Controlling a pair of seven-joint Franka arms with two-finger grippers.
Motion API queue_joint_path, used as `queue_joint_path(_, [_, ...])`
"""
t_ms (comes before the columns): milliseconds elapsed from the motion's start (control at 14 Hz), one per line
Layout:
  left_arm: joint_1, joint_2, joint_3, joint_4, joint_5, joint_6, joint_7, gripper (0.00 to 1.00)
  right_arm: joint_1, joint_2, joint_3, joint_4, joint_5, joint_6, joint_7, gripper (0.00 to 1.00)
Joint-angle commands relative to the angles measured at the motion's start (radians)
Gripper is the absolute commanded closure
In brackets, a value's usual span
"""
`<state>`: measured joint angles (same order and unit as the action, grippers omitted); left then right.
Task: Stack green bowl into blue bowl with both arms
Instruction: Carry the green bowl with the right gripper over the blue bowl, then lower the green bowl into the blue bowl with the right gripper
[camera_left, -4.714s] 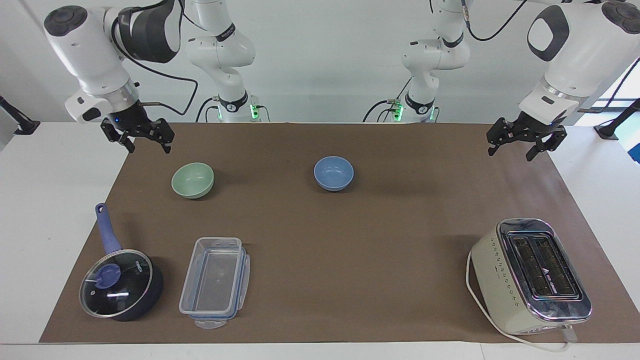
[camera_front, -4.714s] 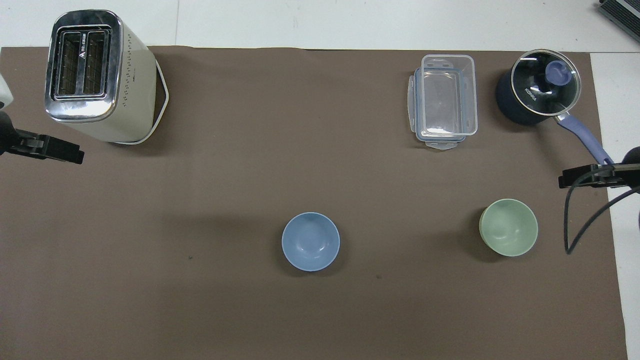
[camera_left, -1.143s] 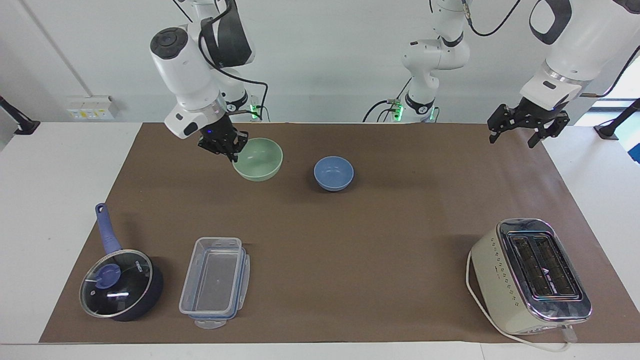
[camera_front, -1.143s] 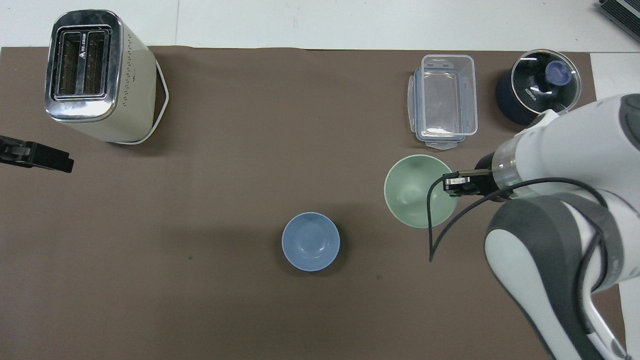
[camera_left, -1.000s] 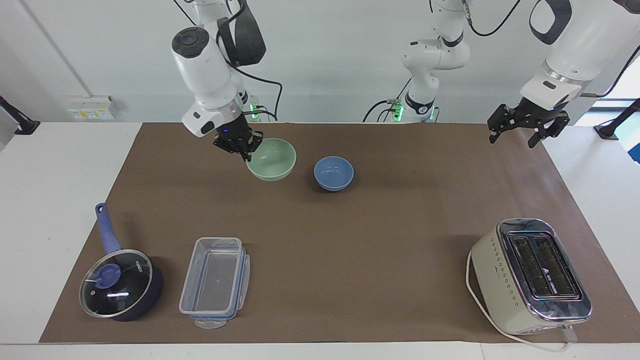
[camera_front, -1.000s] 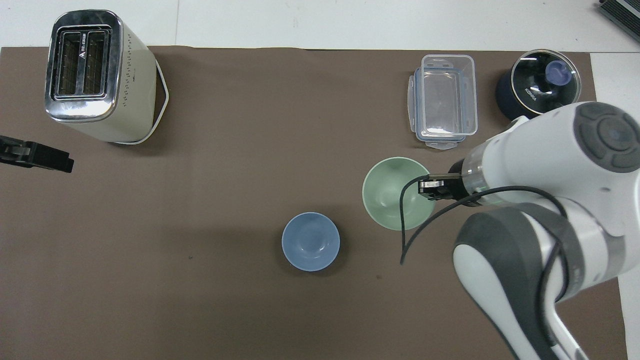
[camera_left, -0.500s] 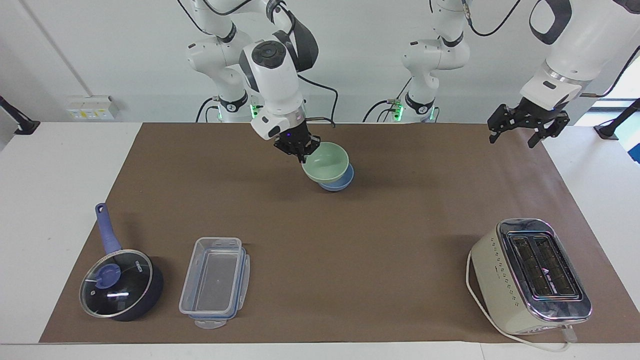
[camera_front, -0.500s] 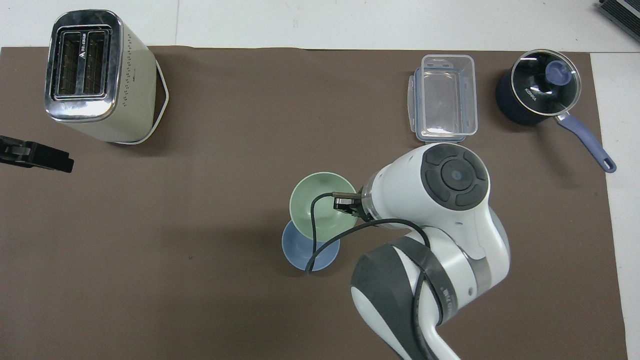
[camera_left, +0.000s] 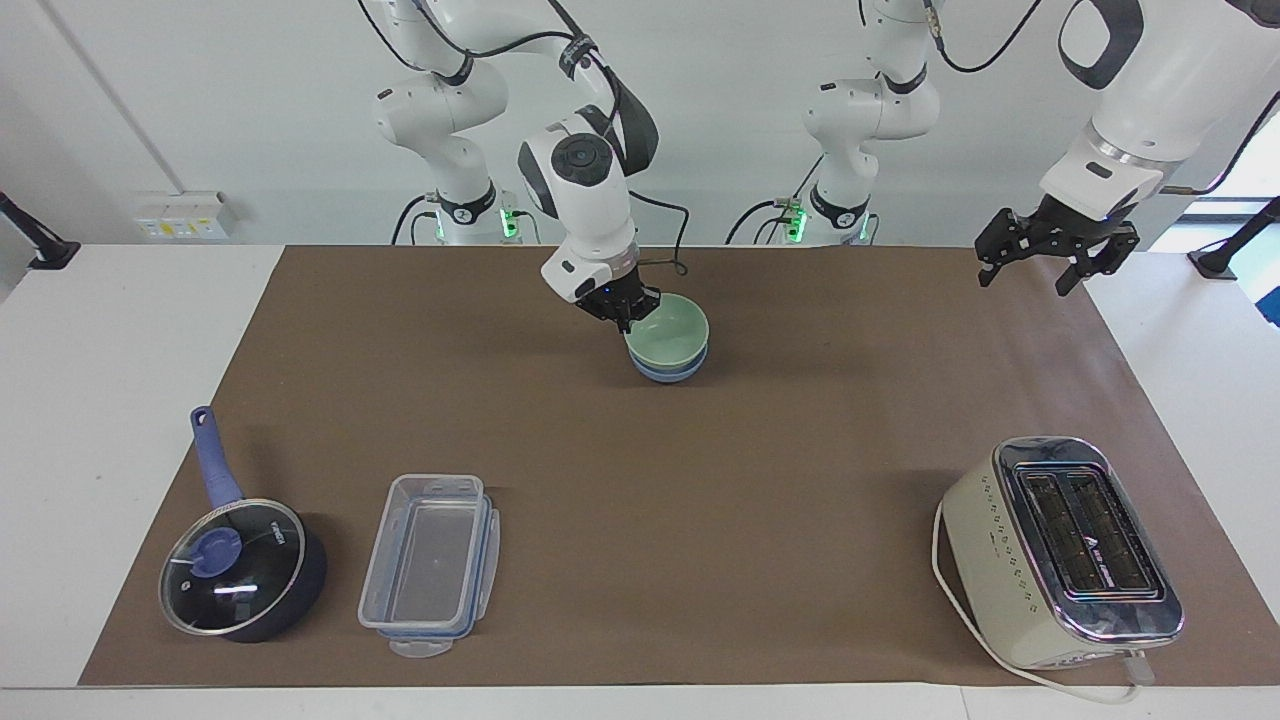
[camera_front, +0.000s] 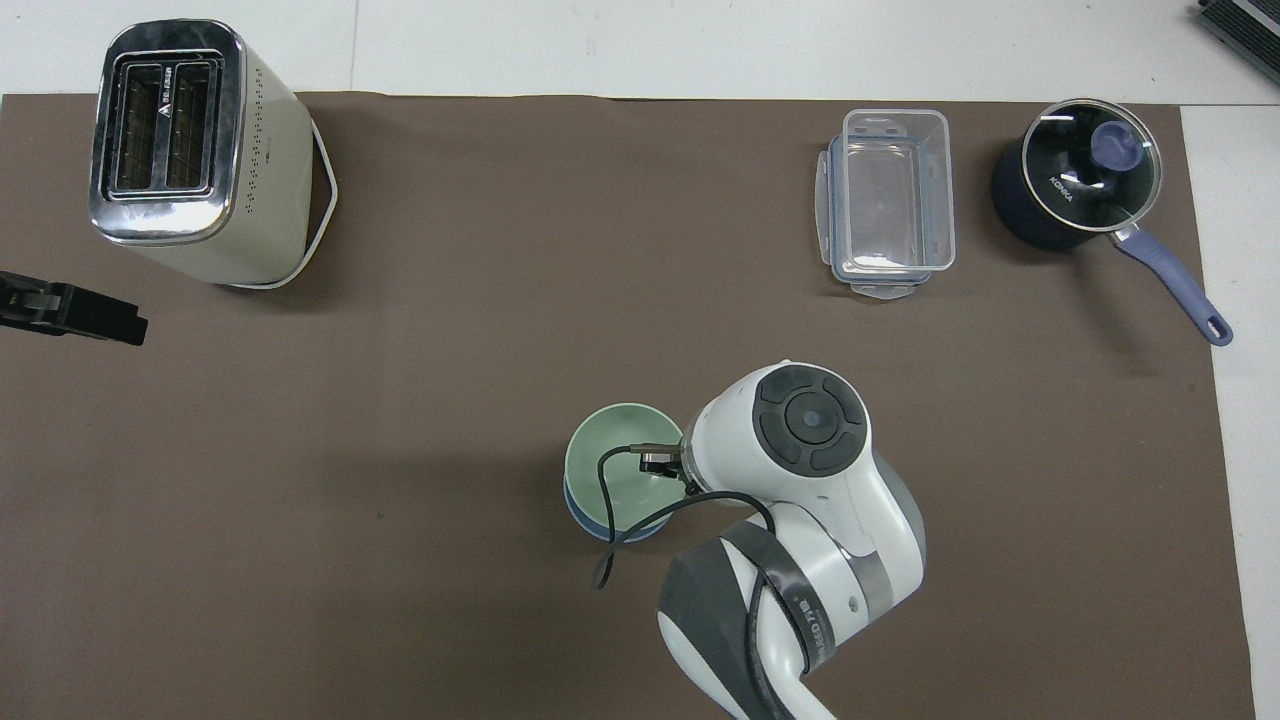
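Note:
The green bowl (camera_left: 672, 330) is held just above the blue bowl (camera_left: 668, 373) near the middle of the brown mat, closer to the robots than the other items. Only the blue bowl's lower wall and a thin edge (camera_front: 585, 522) show under the green bowl (camera_front: 615, 460). My right gripper (camera_left: 625, 315) is shut on the green bowl's rim, on the side toward the right arm's end. In the overhead view its wrist covers most of the gripper (camera_front: 665, 462). My left gripper (camera_left: 1025, 280) waits, open and empty, over the mat's edge at the left arm's end (camera_front: 100, 320).
A cream toaster (camera_left: 1060, 550) (camera_front: 190, 150) stands far from the robots at the left arm's end. A clear plastic container (camera_left: 430, 565) (camera_front: 890, 200) and a dark blue lidded saucepan (camera_left: 240, 570) (camera_front: 1075, 185) stand far from the robots at the right arm's end.
My right gripper took the green bowl by its rim, carried it toward the blue bowl, and is lowering it toward the blue bowl. The left arm has stayed in place.

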<state>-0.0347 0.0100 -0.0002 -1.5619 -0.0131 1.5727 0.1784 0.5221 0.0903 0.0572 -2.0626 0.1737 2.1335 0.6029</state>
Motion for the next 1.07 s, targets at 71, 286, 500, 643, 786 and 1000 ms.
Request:
queue_joint_path(71, [0.006,-0.008,-0.004,0.003,0.019,-0.014,-0.011,0.0,0.01,-0.038,0.009,-0.053,0.024,0.026,0.002,1.0])
queue_joint_path(286, [0.006,-0.008,-0.004,0.003,0.018,-0.014,-0.011,0.0,0.019,-0.04,0.009,-0.057,0.024,0.032,0.003,1.0])
queue_joint_path(500, [0.006,-0.008,-0.004,0.003,0.019,-0.014,-0.011,0.0,0.024,-0.047,0.009,-0.088,0.024,0.109,0.002,1.0])
queue_joint_path(643, [0.006,-0.008,-0.004,0.003,0.018,-0.014,-0.011,0.0,0.035,-0.053,0.007,-0.12,0.024,0.143,-0.002,1.0])
queue_joint_path(786, [0.006,-0.008,-0.004,0.003,0.019,-0.014,-0.011,0.0,0.036,-0.061,0.007,-0.137,0.024,0.143,-0.003,1.0])
queue_joint_path(1000, [0.006,-0.008,-0.004,0.003,0.019,-0.014,-0.011,0.0,0.036,-0.069,0.007,-0.149,0.024,0.149,-0.003,1.0])
